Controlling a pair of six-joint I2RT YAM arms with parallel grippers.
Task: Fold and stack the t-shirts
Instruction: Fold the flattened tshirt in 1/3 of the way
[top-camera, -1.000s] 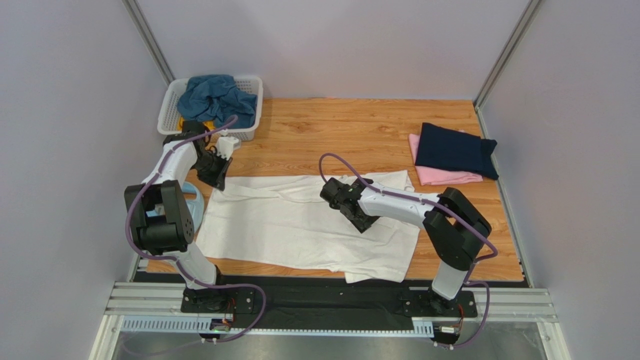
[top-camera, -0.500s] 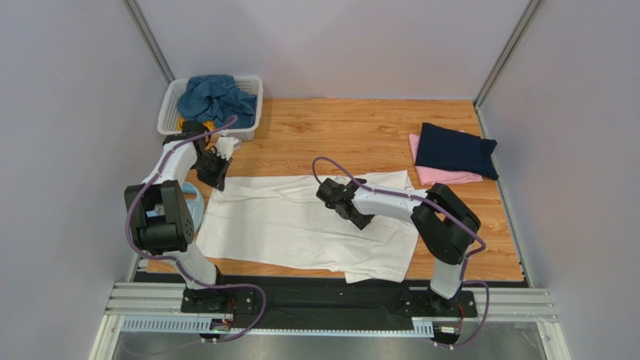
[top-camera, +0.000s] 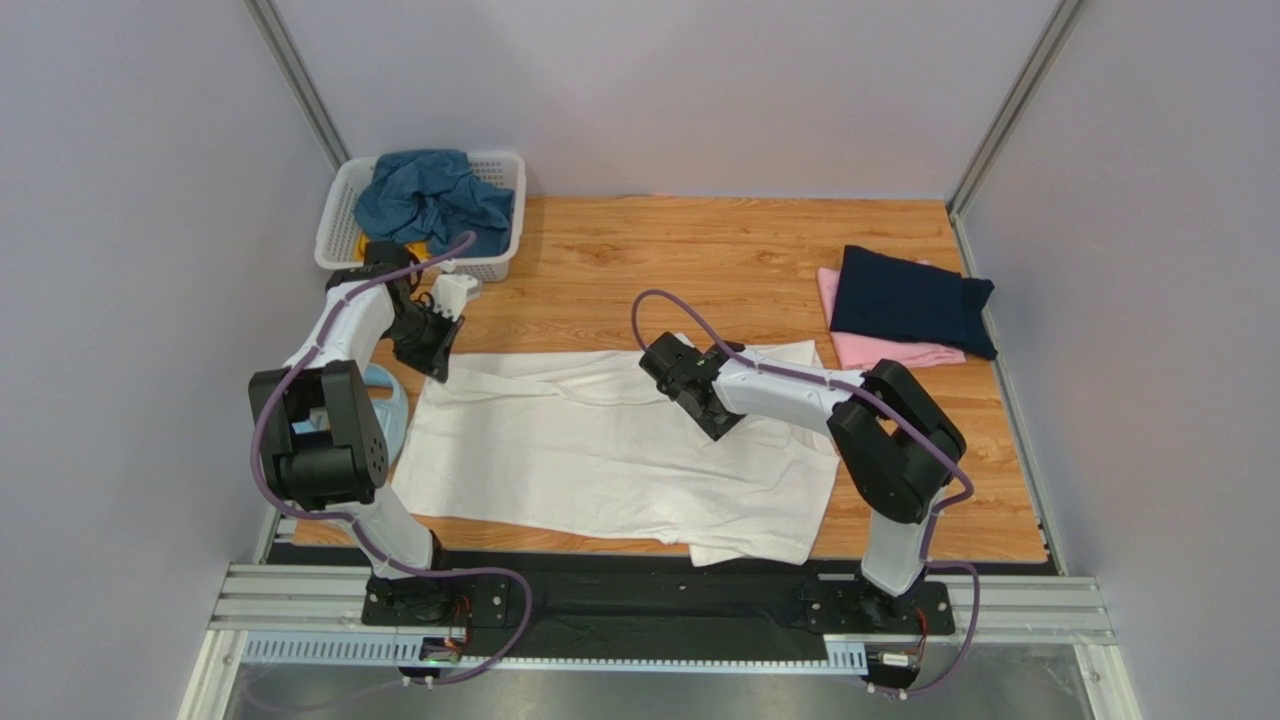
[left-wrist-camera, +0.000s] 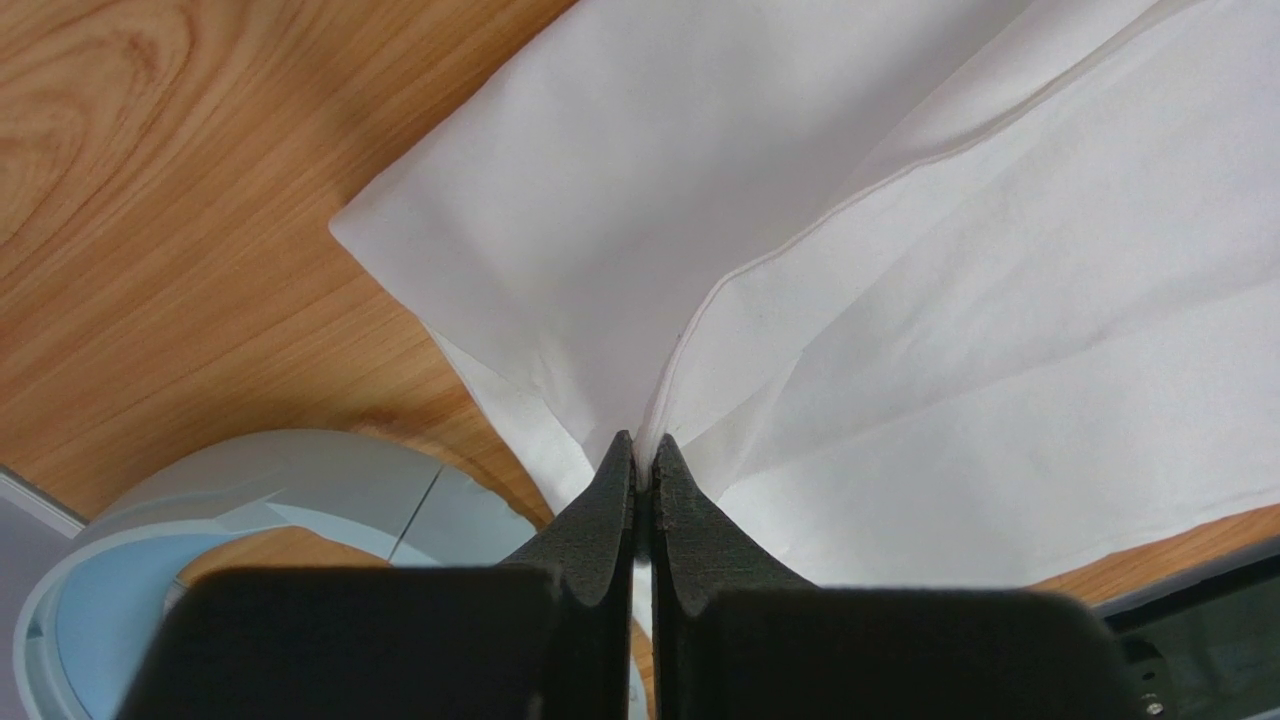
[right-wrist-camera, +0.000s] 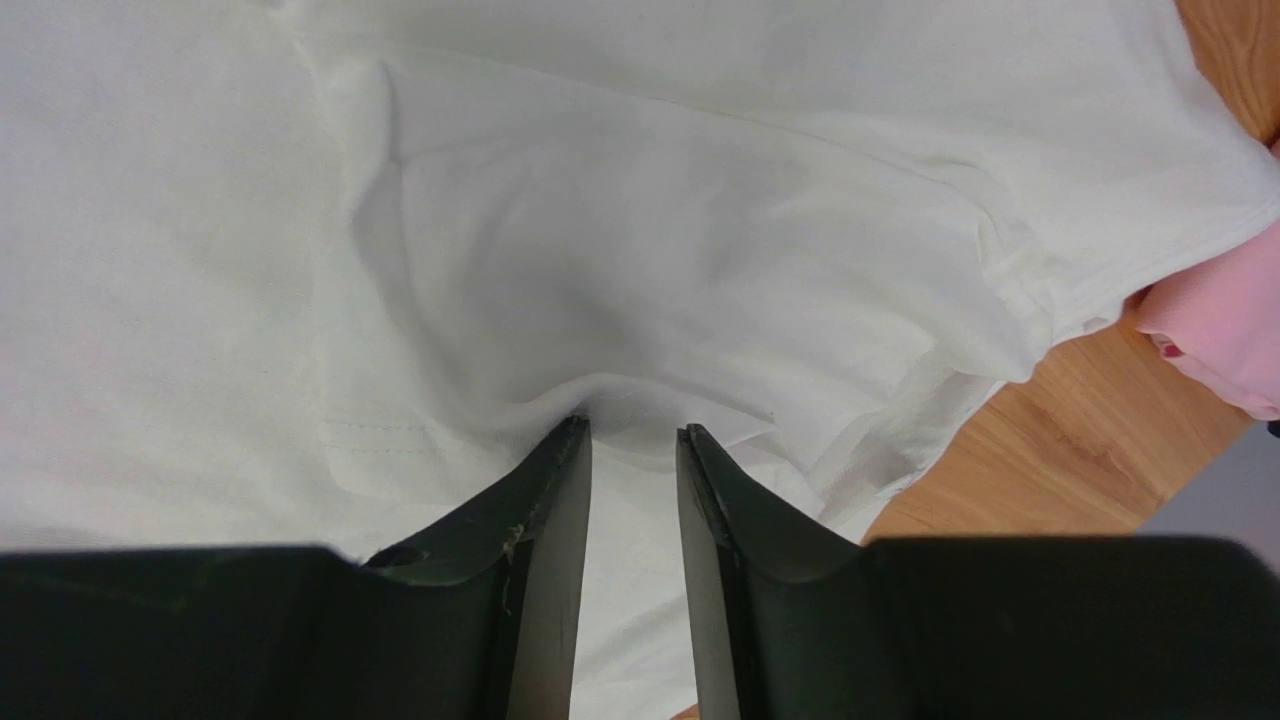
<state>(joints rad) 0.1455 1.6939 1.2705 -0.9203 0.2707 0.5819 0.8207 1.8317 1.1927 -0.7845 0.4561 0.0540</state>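
A large white t-shirt lies spread across the wooden table. At its far left corner my left gripper is shut on a hem fold of that white t-shirt, the cloth pinched between the tips. My right gripper presses down on the shirt's right half; in the right wrist view its jaws stand a little apart, with a ridge of the white t-shirt bunched at the tips. A folded navy t-shirt lies on a folded pink one at the far right.
A white slatted basket at the far left corner holds a crumpled teal-blue shirt and a bit of yellow cloth. Light-blue headphones lie by the left arm, beside the shirt's left edge. Grey walls close in on both sides.
The right gripper has shifted slightly toward the far side of the shirt and its jaws have narrowed around a cloth ridge. The left gripper has stayed put, shut on the hem.
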